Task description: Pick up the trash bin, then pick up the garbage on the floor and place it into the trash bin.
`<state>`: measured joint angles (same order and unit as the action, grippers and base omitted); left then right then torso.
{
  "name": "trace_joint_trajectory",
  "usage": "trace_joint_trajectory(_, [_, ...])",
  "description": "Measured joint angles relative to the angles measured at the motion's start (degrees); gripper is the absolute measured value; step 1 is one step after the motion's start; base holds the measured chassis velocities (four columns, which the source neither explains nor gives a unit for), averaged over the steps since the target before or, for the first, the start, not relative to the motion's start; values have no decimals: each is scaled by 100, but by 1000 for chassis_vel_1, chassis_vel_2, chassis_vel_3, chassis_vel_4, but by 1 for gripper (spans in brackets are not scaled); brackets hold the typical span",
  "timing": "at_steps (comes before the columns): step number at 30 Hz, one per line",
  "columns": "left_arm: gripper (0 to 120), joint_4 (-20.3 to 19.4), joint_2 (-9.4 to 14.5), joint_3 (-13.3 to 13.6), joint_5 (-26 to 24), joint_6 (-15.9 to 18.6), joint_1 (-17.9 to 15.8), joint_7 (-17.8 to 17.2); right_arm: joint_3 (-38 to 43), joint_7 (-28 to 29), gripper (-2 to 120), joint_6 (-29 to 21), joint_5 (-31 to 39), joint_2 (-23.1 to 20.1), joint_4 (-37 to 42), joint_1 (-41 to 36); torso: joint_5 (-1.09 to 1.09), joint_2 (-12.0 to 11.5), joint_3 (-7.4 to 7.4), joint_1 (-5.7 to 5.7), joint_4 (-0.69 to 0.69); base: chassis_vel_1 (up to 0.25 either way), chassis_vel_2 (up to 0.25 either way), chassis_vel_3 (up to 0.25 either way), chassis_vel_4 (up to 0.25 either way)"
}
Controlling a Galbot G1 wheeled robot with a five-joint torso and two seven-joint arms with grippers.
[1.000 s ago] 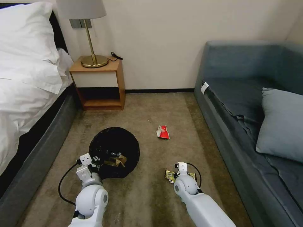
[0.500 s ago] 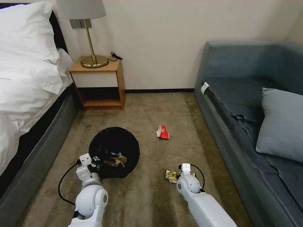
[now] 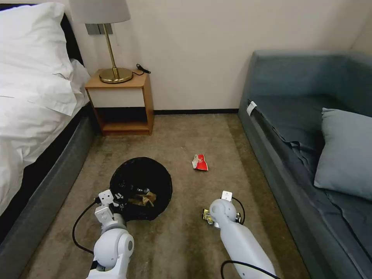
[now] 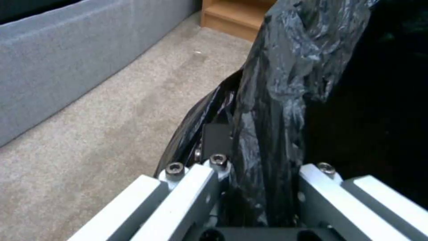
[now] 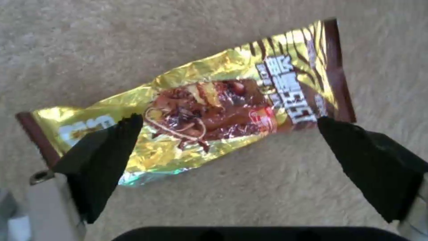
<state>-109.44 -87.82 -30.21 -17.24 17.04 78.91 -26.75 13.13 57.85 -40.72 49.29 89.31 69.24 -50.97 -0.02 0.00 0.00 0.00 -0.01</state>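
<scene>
The trash bin [image 3: 141, 182], lined with a black bag, stands on the carpet with crumpled brown garbage [image 3: 146, 198] inside. My left gripper [image 4: 263, 174] is shut on the bin's bag-covered rim [image 4: 276, 100] at its near side. A gold-brown snack wrapper [image 5: 214, 103] lies flat on the carpet, partly hidden under my right wrist [image 3: 219, 207] in the head view. My right gripper [image 5: 227, 118] hangs open just above it, one black finger [image 5: 102, 154] at each end of the wrapper. A red-and-white wrapper [image 3: 200, 162] lies farther off on the floor.
A bed [image 3: 35, 116] with a grey base runs along the left, and a grey sofa [image 3: 310, 147] along the right. A wooden nightstand [image 3: 122, 102] with a lamp stands against the far wall. Bare carpet [image 3: 186, 240] lies between the two arms.
My right wrist has swung left and turned over the gold-brown wrapper, hiding more of it. The left gripper and the bin have barely moved.
</scene>
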Motion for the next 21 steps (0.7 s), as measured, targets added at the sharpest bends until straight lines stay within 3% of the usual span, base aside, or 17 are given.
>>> trace_joint_trajectory(6, [1, -11, 0, -12, 0, -4, 41, 4, 231, 59, 100, 68, -80, 260, -287, 81, 2, 0, 0, 0, 2, 0, 0, 0, 0])
trace_joint_trajectory(21, [1, -46, -2, -14, 12, -15, 88, 3, 812, -260, 100, 436, -321, 288, -1027, 447, 2, 1, 0, 0, 1, 0, 0, 0, 0])
